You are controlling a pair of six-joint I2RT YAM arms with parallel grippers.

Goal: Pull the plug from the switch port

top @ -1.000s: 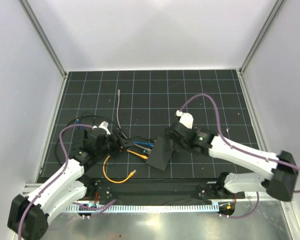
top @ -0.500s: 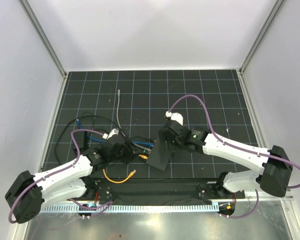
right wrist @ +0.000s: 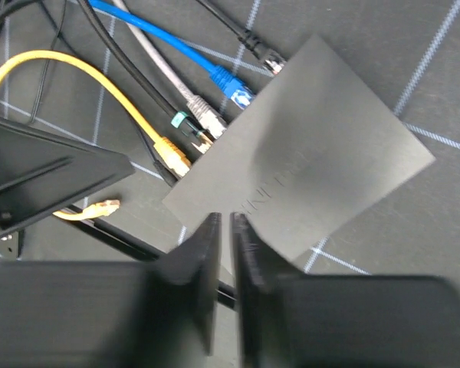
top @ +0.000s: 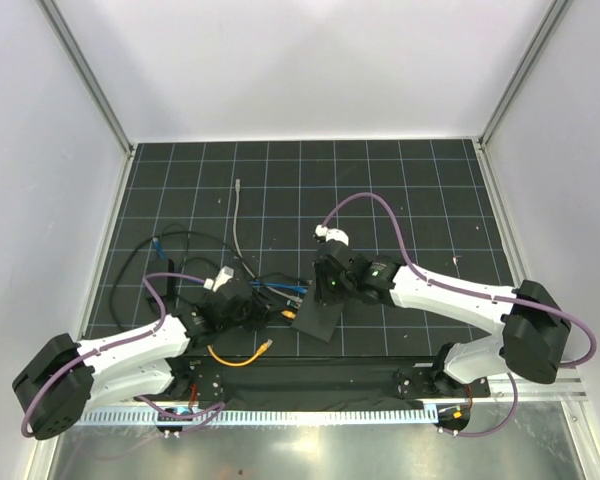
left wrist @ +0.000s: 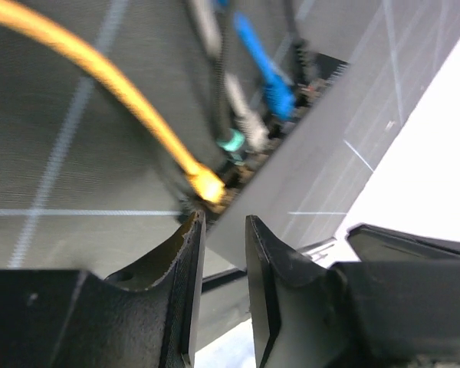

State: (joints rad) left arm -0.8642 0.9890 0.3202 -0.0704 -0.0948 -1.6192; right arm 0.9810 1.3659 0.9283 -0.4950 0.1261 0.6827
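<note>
Yellow plug [right wrist: 171,156] sits in the long edge of the switch [right wrist: 307,169], beside grey plug [right wrist: 202,115] and blue plug [right wrist: 234,88]. Switch lies mid near edge of table [top: 380,180]. Left gripper [left wrist: 222,222] is slightly parted and empty, just short of the yellow plug. Right gripper [right wrist: 224,226] is pressed together over the switch.

Black gridded table [top: 400,180] under switch [right wrist: 307,146], cables [top: 237,215]

The network switch [top: 318,318] lies flat on the bench [top: 420,190], near its front edge and about the middle. A row of plugs [top: 292,292] sits in the ports along the switch's left long edge, and their cables run away to the left. The left pincer [top: 263,305] is just left of this row. The right pincer [top: 327,290] hangs over the switch's rear end. The grey cable's loose end [top: 237,215] lies well behind, apart.
</note>
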